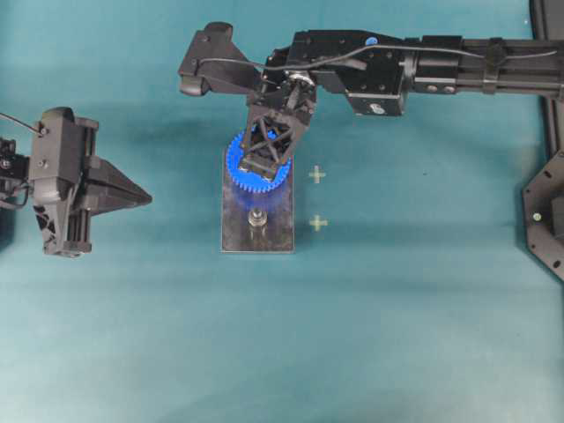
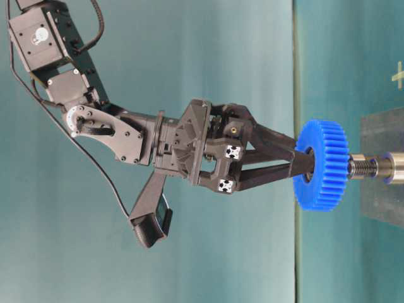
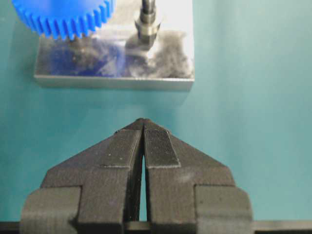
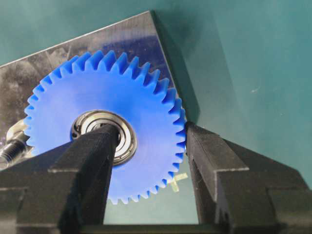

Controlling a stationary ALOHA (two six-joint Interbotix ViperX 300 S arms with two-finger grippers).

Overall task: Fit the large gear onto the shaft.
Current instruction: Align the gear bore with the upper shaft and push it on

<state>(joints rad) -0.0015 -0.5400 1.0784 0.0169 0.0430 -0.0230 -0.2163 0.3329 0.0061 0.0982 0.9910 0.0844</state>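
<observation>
Your right gripper is clamped on the large gear, one finger in its bearing, holding it over the plate's far end, right above the shaft; bore and peg look roughly coaxial, so push straight down. Left gripper sits closed, well aside

Teal table – evenly lit; two pale crosses (tape marks).

The large gear is bright blue with a silver-and-black centre. The plate is grey steel on a teal table. Both grippers are black.
</observation>
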